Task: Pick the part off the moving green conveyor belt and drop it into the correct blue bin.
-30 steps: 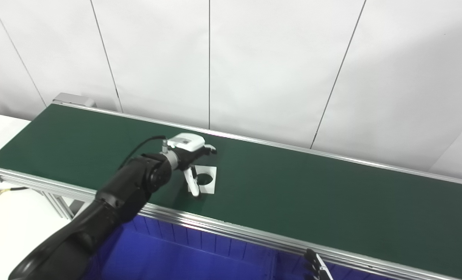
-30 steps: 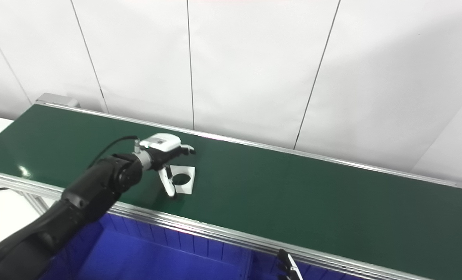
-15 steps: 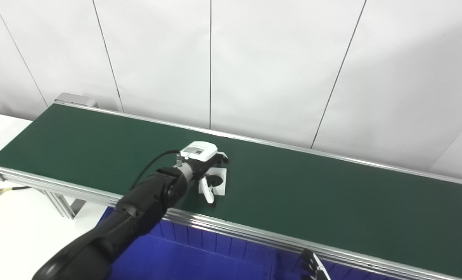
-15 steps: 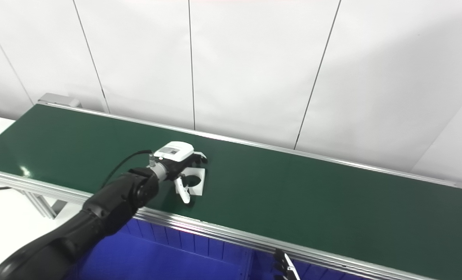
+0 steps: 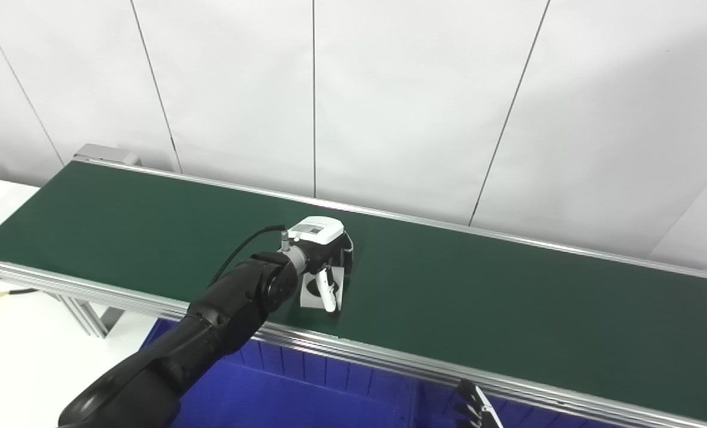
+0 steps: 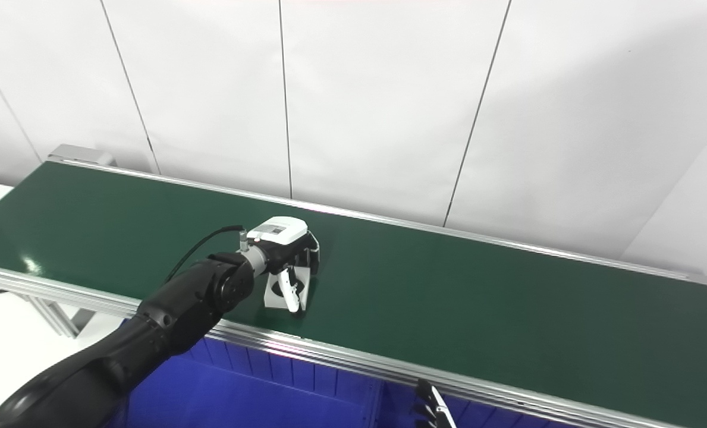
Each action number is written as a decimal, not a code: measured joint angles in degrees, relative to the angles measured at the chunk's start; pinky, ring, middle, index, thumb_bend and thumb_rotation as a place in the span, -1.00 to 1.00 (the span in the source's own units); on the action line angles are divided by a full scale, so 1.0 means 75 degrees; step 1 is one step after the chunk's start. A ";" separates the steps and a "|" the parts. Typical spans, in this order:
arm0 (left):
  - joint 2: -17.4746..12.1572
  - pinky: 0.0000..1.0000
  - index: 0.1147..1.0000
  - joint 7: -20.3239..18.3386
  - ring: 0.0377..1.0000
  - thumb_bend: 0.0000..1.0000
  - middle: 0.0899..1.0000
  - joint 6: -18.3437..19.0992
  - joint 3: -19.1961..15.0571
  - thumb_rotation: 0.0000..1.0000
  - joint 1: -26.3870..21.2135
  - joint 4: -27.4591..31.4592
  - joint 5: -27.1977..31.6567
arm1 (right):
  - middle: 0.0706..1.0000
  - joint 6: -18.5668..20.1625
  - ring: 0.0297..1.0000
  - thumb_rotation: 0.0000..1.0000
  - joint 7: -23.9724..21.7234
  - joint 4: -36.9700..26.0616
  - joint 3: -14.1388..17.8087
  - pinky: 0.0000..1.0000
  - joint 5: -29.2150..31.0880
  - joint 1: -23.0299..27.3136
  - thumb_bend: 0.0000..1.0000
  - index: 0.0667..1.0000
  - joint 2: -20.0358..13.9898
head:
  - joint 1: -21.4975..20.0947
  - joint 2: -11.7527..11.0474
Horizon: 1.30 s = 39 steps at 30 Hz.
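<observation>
Left eye view: my left hand [image 5: 324, 257] reaches out over the green conveyor belt [image 5: 508, 321], its fingers [image 5: 346, 257] curled down over the far edge of a white square plate with a round hole [image 5: 316, 290] while my thumb [image 5: 329, 289] presses against the plate's near face. The plate stands tilted up on the belt, pinched between thumb and fingers, its lower edge touching the belt or just clear of it; I cannot tell which. It sits near the front aluminium rail [image 5: 389, 364], roughly midway along the belt's length. Below that rail lies the blue bin [image 5: 282, 398], its ribbed wall showing just beneath the frame. My right hand [image 5: 475, 407] barely enters at the bottom edge, only dark fingertips showing beside the bin, so I cannot tell how far open it is. A white panelled wall [image 5: 424, 101] backs the conveyor.

Right eye view: the same grip shows from slightly to the side. My left hand [image 6: 288, 244], with its white back plate uppermost, closes on the white plate [image 6: 277, 291], which leans upright against my thumb [image 6: 288, 294]. A black cable [image 6: 201, 249] loops from my wrist back along the dark forearm [image 6: 169, 321]. The tips of my right hand [image 6: 430, 410] poke up at the lower edge, over the blue bin [image 6: 240, 398].
</observation>
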<state>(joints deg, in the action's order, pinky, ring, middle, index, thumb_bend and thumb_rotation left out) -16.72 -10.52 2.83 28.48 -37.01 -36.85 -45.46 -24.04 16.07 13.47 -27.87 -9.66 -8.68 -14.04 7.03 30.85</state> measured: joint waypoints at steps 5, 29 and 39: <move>-0.0028 -0.36 -0.13 -0.0231 -0.25 0.05 -0.20 0.0019 0.0064 -1.00 0.0002 0.0211 -0.0009 | 0.80 0.0000 0.69 0.93 0.0000 0.0000 -0.0001 0.54 -0.0002 0.0001 0.85 0.87 -0.0001 | 0.0023 0.0012; -0.0333 -0.50 -0.10 -0.2165 -0.40 0.04 -0.28 0.1384 -0.0782 -1.00 0.0689 0.5514 0.0146 | 0.87 0.0000 0.74 0.90 -0.0553 -0.0303 0.0460 0.65 0.0408 -0.0050 0.83 0.90 -0.0064 | 0.1077 0.0749; -0.0203 -0.47 -0.11 -0.2782 -0.38 0.04 -0.27 0.2077 -0.0928 -1.00 0.1505 0.7445 -0.0250 | 0.77 -0.0001 0.68 0.84 -0.1378 -0.0770 0.1214 0.61 0.0799 -0.0143 0.93 0.86 -0.0133 | 0.1852 0.1840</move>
<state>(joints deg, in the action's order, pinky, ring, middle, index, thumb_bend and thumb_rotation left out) -18.24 -31.39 18.41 21.52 -25.72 18.98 -47.34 -24.05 5.74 7.69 -18.77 -3.67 -9.75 -15.03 20.92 44.65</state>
